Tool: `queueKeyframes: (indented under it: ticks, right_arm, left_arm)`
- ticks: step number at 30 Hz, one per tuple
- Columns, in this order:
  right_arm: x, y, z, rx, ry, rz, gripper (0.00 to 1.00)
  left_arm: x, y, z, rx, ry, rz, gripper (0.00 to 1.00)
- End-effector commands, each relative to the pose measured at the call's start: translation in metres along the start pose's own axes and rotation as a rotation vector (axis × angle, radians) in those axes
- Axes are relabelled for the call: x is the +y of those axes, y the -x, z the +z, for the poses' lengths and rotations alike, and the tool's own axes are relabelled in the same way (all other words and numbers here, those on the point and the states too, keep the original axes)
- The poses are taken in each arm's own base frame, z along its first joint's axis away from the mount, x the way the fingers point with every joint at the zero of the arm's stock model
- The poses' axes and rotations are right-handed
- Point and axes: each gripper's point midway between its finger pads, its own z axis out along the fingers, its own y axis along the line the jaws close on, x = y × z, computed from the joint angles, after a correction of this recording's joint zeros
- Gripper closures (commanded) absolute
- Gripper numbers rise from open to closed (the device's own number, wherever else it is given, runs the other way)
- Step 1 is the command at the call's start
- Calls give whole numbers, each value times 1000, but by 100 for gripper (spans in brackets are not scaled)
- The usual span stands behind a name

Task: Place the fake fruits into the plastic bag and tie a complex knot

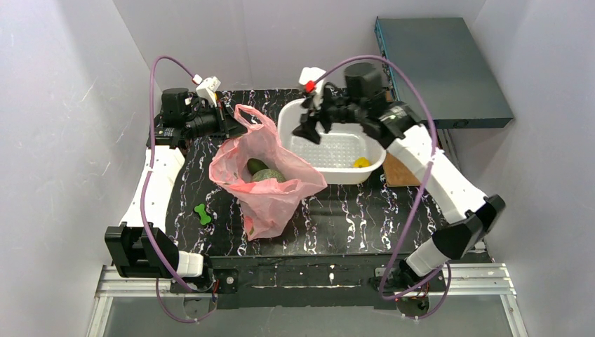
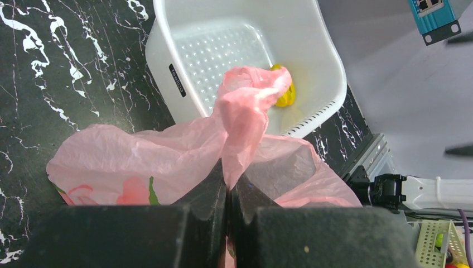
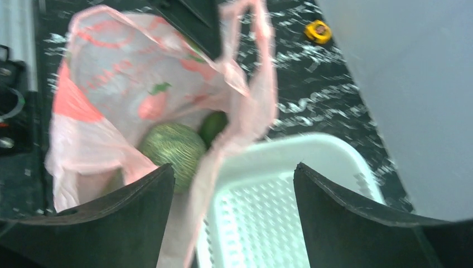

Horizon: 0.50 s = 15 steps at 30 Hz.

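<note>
Two of the three fake fruits, the melon [image 3: 173, 149] and the avocado [image 3: 213, 125], are already sitting inside the plastic bag [image 1: 270, 200]. The bag is slumping on the table [image 1: 351, 217] beside the white basket [image 1: 337, 149], where the yellow fruit [image 1: 361, 163] is lying alone in the near-right corner. With the left gripper [image 2: 227, 192] pinching a bag handle, jaws fully closed, and the right gripper [image 3: 234, 173] hovering over the basket's left side, spread wide and gripping nothing, loading looks to be the step in hand. The next move is calling for a reach across to that corner and a close on the yellow fruit.
</note>
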Motion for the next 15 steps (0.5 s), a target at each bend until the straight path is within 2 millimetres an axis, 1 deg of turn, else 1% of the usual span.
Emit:
queueKeyframes:
  ticks: [1, 3, 4, 6, 8, 9, 10, 12, 15]
  right_arm:
    - [-22, -44, -45, 145, -45, -68, 11]
    - [-31, -80, -58, 245, -54, -69, 6]
    - [-36, -96, -64, 295, -59, -69, 5]
    - [-46, -127, -76, 395, -55, -64, 6]
    - [-56, -156, -83, 488, -31, -31, 6]
    - [-57, -169, -89, 542, -10, -5, 9]
    - [-61, -176, -92, 573, 9, 3, 10]
    - [-63, -191, -95, 637, 70, 23, 15]
    - [-70, -217, -94, 734, 138, -8, 24]
  left_arm:
    - [-5, 1, -4, -10, -18, 26, 100]
    - [-5, 0, -4, -8, -19, 26, 100]
    - [-5, 0, -4, -8, -20, 25, 100]
    - [-5, 0, -3, -7, -21, 25, 100]
    - [-6, 1, -4, -8, -24, 24, 100]
    - [-7, 1, -4, -8, -26, 24, 100]
    - [-7, 2, -4, -9, -27, 26, 100]
    - [-7, 1, -4, -8, -27, 25, 100]
    - [-6, 1, -4, -8, -24, 24, 100]
